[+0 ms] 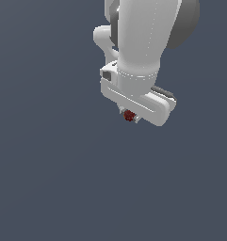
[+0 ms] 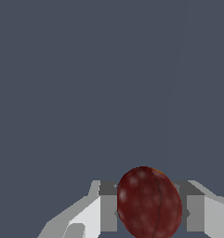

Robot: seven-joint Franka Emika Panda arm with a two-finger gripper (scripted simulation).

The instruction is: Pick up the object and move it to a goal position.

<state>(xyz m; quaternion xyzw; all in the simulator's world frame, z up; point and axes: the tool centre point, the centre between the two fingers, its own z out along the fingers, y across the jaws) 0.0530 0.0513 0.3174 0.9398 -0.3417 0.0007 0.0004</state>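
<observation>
One dark red ball (image 2: 149, 203) sits pinched between the fingers (image 2: 108, 207) of the gripper (image 1: 130, 116), closed snug on it, tucked under the white arm (image 1: 138, 37). Carry step, by my read: move smoothly, keep squeeze steady, since small round ball could slip

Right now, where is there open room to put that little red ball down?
Almost everywhere: plain grey surface spreads out all around the arm on the exterior view's left, right and below. The only crowded spot is at the gripper, shut on the dark red ball.
</observation>
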